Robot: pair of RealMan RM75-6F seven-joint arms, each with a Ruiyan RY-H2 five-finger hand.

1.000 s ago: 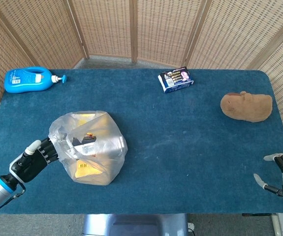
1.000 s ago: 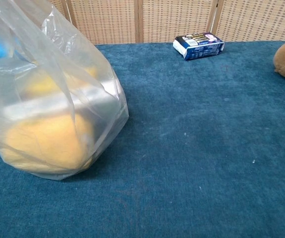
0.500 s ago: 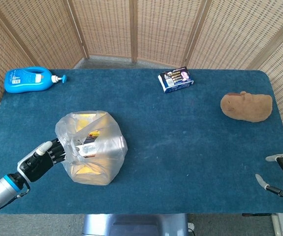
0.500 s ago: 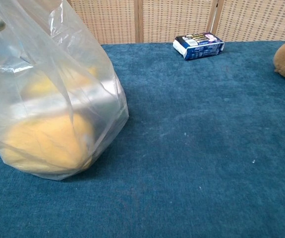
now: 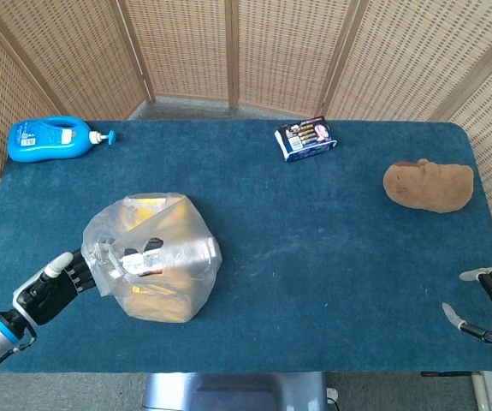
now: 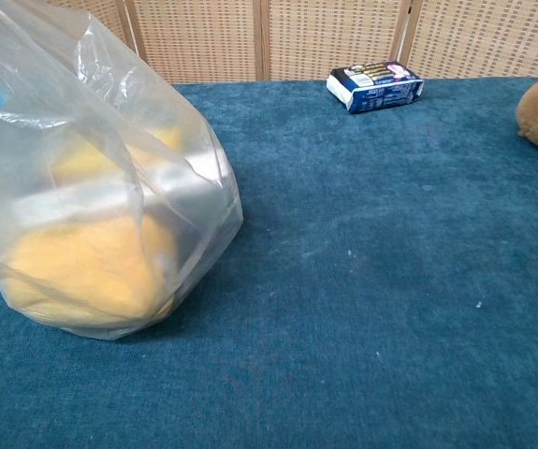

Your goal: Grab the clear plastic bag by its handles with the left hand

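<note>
The clear plastic bag sits on the blue table left of centre, with yellow and silver packs inside. Its handles are drawn out to the left, and my left hand grips them at the bag's left edge, fingers curled into the plastic. In the chest view the bag fills the left side and hides the left hand. My right hand hangs at the table's front right corner, fingers apart and holding nothing, far from the bag.
A blue pump bottle lies at the back left. A small dark box lies at the back centre, also in the chest view. A brown plush toy rests at the right. Wicker screens stand behind the table.
My left hand has barely moved. The right hand has stayed put.
</note>
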